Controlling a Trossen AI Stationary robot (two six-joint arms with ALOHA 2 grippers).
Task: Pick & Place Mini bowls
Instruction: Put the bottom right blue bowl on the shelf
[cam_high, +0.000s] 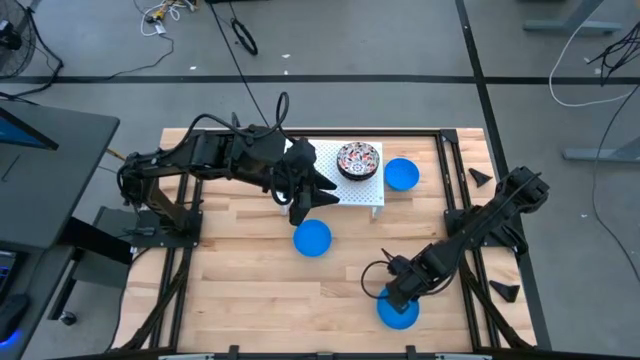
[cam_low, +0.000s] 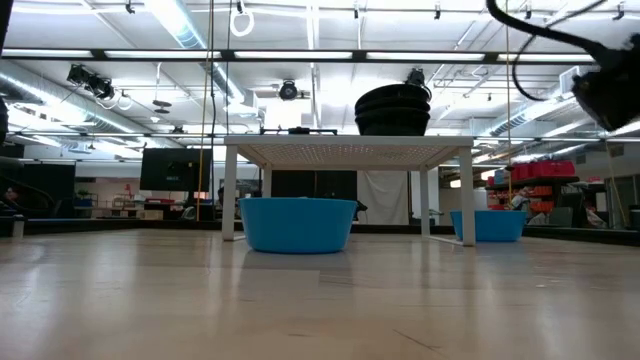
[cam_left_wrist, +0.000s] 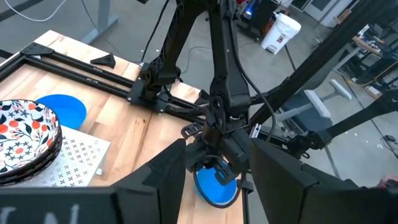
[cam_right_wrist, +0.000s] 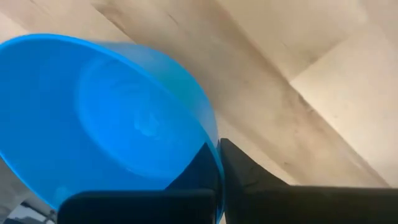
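The patterned bowls (cam_high: 358, 160) sit stacked on the white rack (cam_high: 370, 192); in the low view the stack (cam_low: 393, 110) stands on the rack top. One blue bowl (cam_high: 402, 174) rests on the table right of the rack. Another blue bowl (cam_high: 313, 238) rests just in front of the rack. A third blue bowl (cam_high: 398, 310) is near the table's near edge, with my right gripper (cam_high: 398, 292) shut on it. My left gripper (cam_high: 305, 205) hovers open by the rack's near left corner, holding nothing (cam_left_wrist: 217, 149). My right gripper holds the third blue bowl by its rim (cam_right_wrist: 214, 152), one finger inside the bowl (cam_right_wrist: 199, 168) and the other finger outside (cam_right_wrist: 249, 180). The fingers come from above, slanting down. The bowl looks tilted in the hold; whether it is clear of the table I cannot tell.
Black frame rails (cam_high: 455, 190) run along the table's left, right and far sides. Small black wedges (cam_high: 482, 177) lie outside the right rail. Bare wood (cam_high: 240, 290) spreads over the near left of the table.
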